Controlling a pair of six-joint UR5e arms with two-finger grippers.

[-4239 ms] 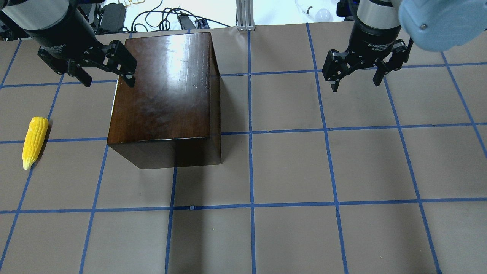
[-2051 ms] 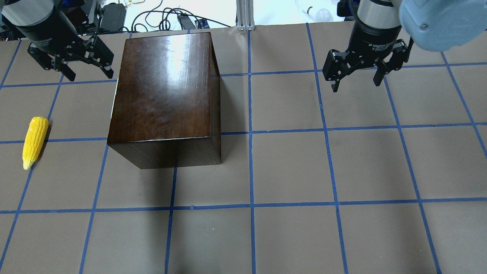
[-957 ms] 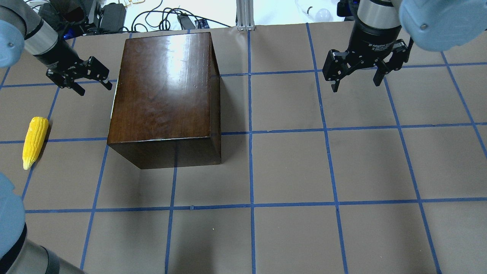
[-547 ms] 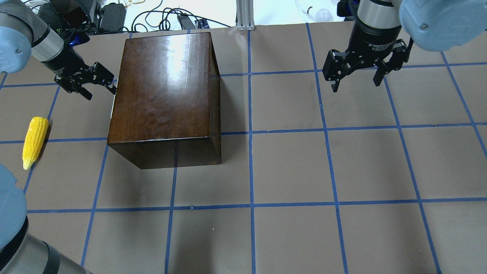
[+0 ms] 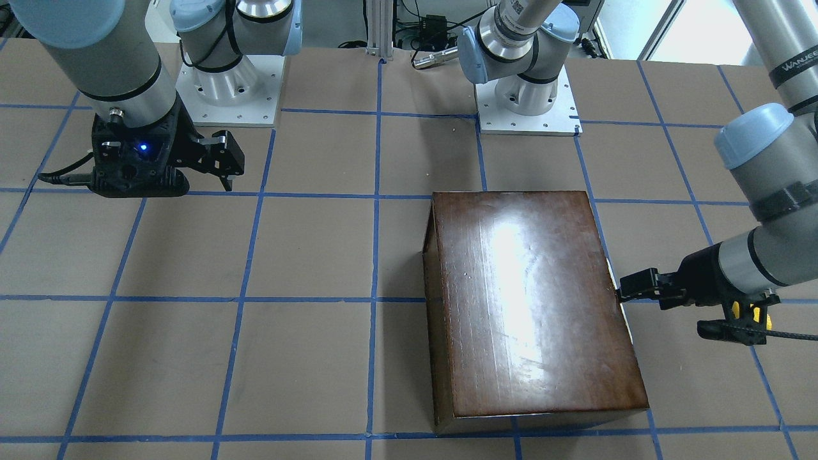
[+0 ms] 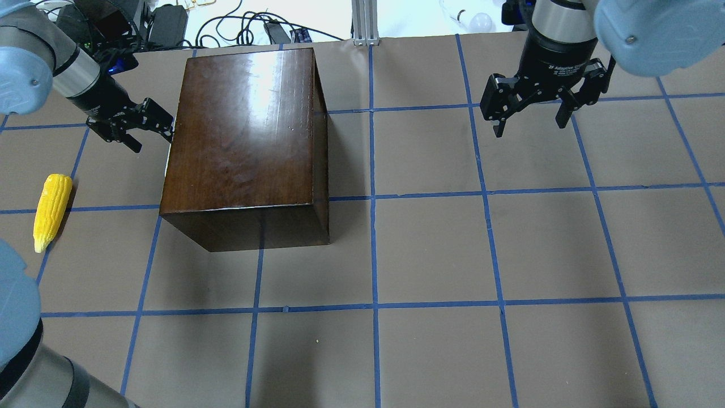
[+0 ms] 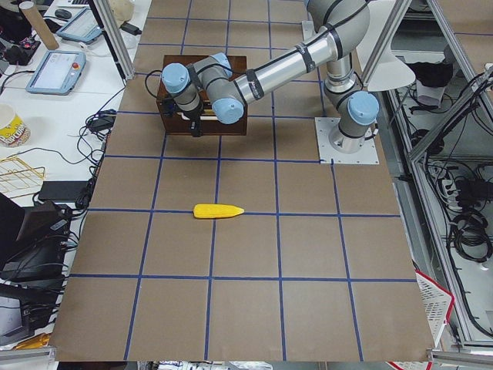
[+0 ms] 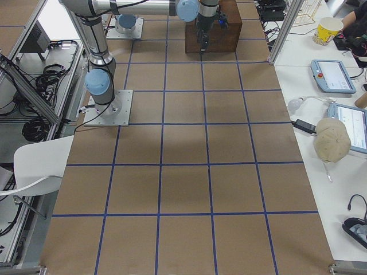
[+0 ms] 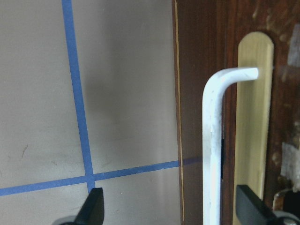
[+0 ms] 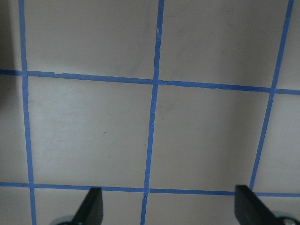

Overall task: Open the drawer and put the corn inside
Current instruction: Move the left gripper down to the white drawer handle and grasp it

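Note:
The glossy dark-brown box (image 6: 243,124) stands left of the table's middle; it also shows in the front view (image 5: 530,300). Its drawer is shut; the chipped dark front panel (image 9: 199,70) with a white bar handle (image 9: 211,150) faces my left side. My left gripper (image 6: 153,141) is open, high against that side, with its fingers (image 9: 93,208) on either side of the handle without touching it. It also shows in the front view (image 5: 629,294). The yellow corn (image 6: 52,211) lies on the table, left of the box and nearer me. My right gripper (image 6: 529,127) is open and empty, above the far right of the table.
Cables and power adapters (image 6: 170,22) lie beyond the table's far edge, beside an aluminium post (image 6: 365,22). The two arm bases (image 5: 230,89) (image 5: 527,96) stand on the robot's side of the table. Blue tape lines grid the brown table surface (image 6: 430,249).
My left gripper has come down from over the box's left edge, swung out, then moved in against the box's left side at the handle. The right arm, the corn and the box have not moved.

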